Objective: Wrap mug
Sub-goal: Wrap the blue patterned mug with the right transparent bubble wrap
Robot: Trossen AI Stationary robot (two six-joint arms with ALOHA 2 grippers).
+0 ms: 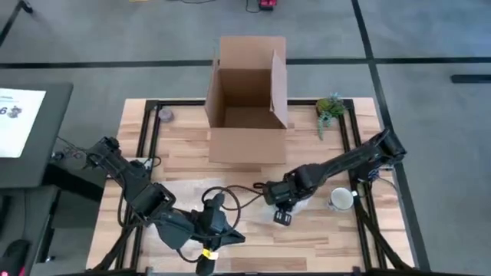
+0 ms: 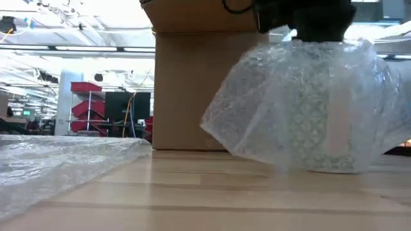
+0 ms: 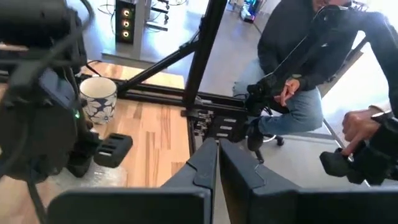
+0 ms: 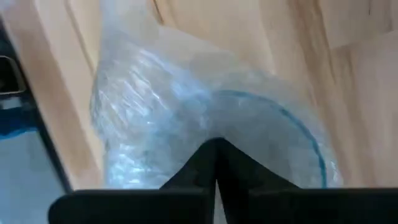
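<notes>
Bubble wrap [image 1: 180, 189] lies flat at the table's [image 1: 322, 241] 7 o'clock, beside the left pincer [image 1: 230, 236], whose fingers are pressed together, empty. Right of it, the right pincer [image 1: 282, 218] is clamped on a second bubble wrap sheet [image 2: 302, 106] draped over a patterned mug [image 2: 327, 128]. Another mug [image 1: 341, 199] stands at 4 o'clock. A cardboard box [image 1: 247, 100] sits at 12 o'clock.

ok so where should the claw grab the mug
Probably the rim: the mug stands upright with its mouth open to the ceiling, so come straight down and pinch one wall. The right claw is nearest, but it is shut on the bubble wrap.
</notes>
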